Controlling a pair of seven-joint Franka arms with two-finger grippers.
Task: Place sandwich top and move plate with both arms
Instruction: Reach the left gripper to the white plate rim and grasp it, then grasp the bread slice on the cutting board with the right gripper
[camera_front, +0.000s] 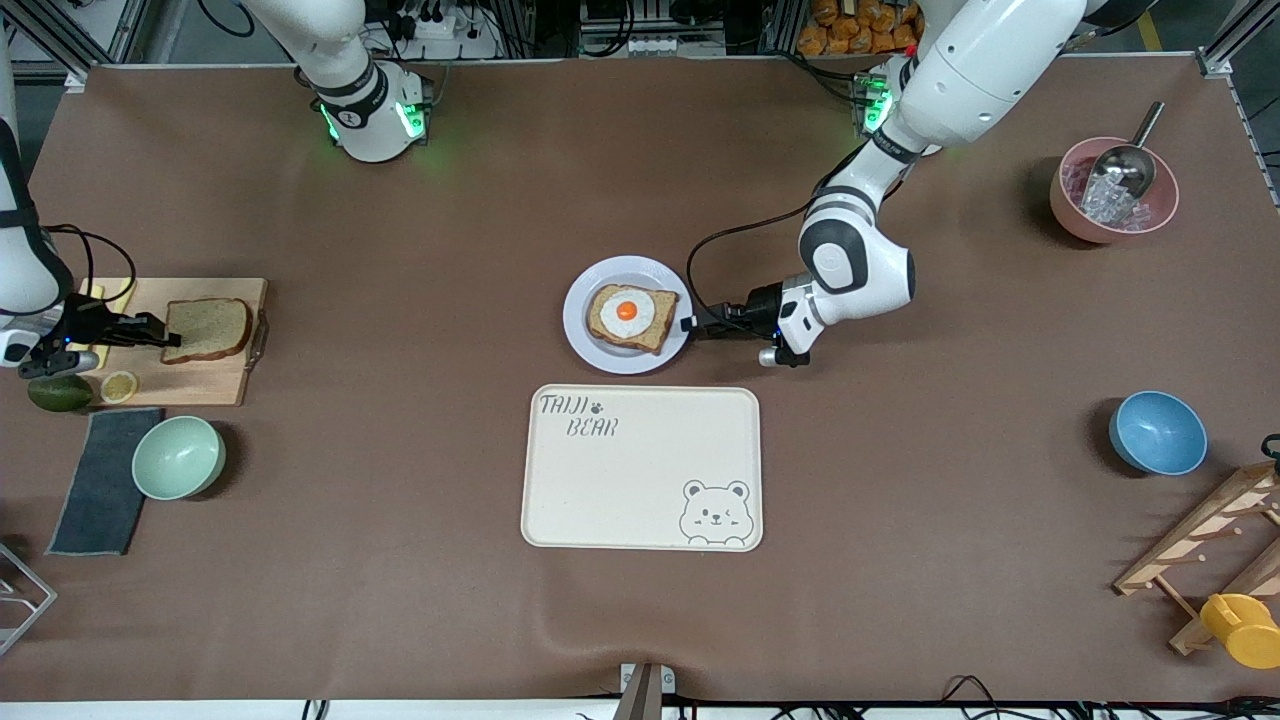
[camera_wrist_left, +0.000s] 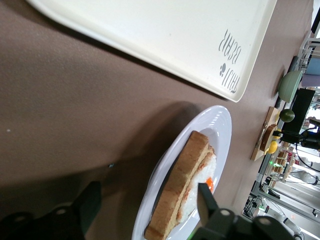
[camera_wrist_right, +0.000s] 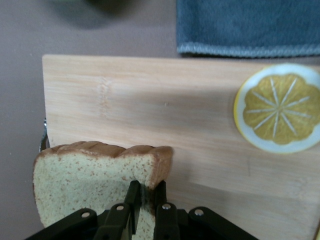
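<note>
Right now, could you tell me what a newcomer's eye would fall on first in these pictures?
The fried egg on bread, bright on the plate mid-table, just farther from the front camera than the bear-printed tray. The left gripper sits open at the plate's rim. At the right arm's end, the right gripper pinches the sandwich top on the cutting board.

front: high overview | wrists: close | shared: plate, board

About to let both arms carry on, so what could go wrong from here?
The right gripper pinches only one edge of the sandwich top, so the slice could sag, tear or slip on lifting. The open left gripper straddles the plate rim beside the egg toast; closing there could tip the plate or shift the toast.
</note>
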